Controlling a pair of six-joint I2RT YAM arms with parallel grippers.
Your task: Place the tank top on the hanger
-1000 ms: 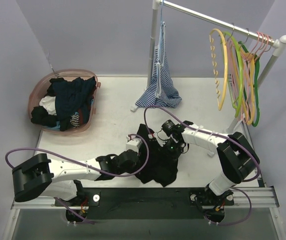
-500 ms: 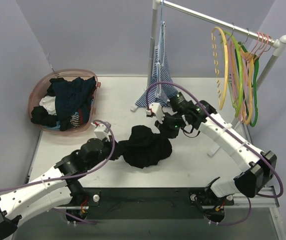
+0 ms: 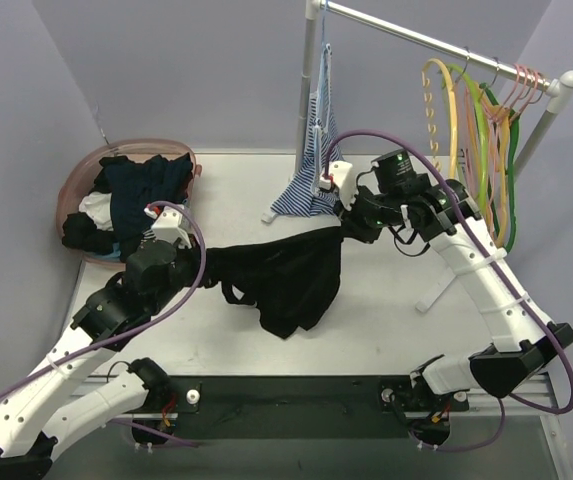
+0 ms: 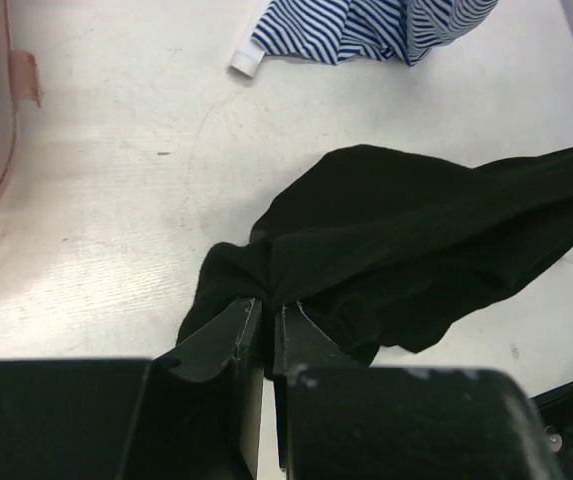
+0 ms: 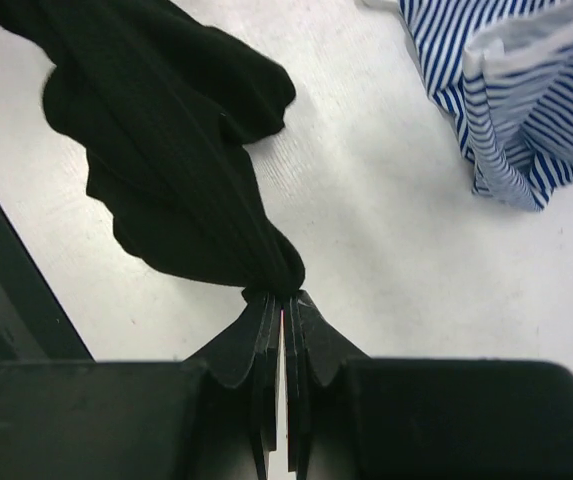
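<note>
The black tank top [image 3: 286, 275] hangs stretched in the air between my two grippers above the table, its lower part drooping. My left gripper [image 3: 206, 262] is shut on its left end; in the left wrist view the gripper [image 4: 266, 308] pinches the bunched black fabric [image 4: 406, 250]. My right gripper [image 3: 340, 230] is shut on its right end; in the right wrist view the gripper [image 5: 282, 298] clamps a gathered tip of the fabric [image 5: 166, 150]. The yellow hanger [image 3: 444, 130] hangs on the rail at the upper right, apart from both grippers.
A blue-and-white striped garment [image 3: 318, 170] hangs from the rail's left post, close to my right gripper. Green and orange/pink hangers [image 3: 496, 160] hang beside the yellow one. A pink basket [image 3: 78, 180] of mixed dark clothes stands at the back left.
Both grippers have lifted and pulled apart, the left one to the left, the right one up and back. The tank top went from a crumpled heap on the table to a stretched, hanging sheet.
</note>
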